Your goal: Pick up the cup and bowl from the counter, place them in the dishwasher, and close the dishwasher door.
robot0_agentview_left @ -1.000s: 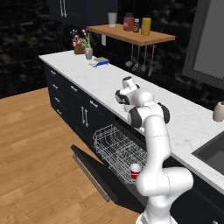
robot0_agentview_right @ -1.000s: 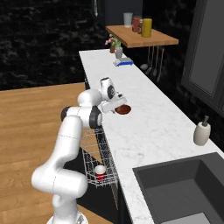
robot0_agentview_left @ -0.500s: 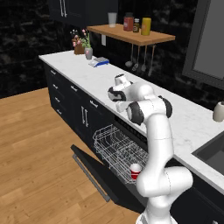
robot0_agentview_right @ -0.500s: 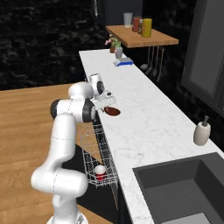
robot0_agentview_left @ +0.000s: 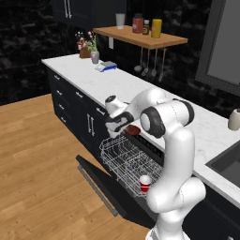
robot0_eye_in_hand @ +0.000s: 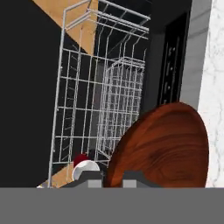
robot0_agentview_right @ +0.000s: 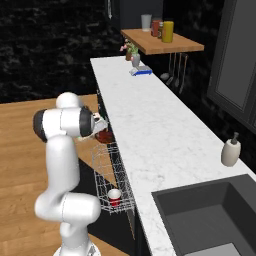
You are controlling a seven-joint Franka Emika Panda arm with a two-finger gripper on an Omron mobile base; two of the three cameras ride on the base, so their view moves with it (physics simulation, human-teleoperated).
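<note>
Left base view: pincer [robot0_agentview_left: 125, 130], clamped on the bowl [robot0_agentview_left: 134, 130], has swung off the counter [robot0_agentview_left: 140, 91] over the rack [robot0_agentview_left: 124, 161].

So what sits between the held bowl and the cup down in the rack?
Nothing solid: in the left base view, just open white wire rack separates the bowl from the cup.

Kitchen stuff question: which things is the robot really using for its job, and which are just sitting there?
For the job:
- bowl, held in the shut pincer
- cup, already in the rack
- dishwasher, its door open
- counter

Just lying about:
- soap bottle
- flower pot
- shelf jars
- sink
</note>
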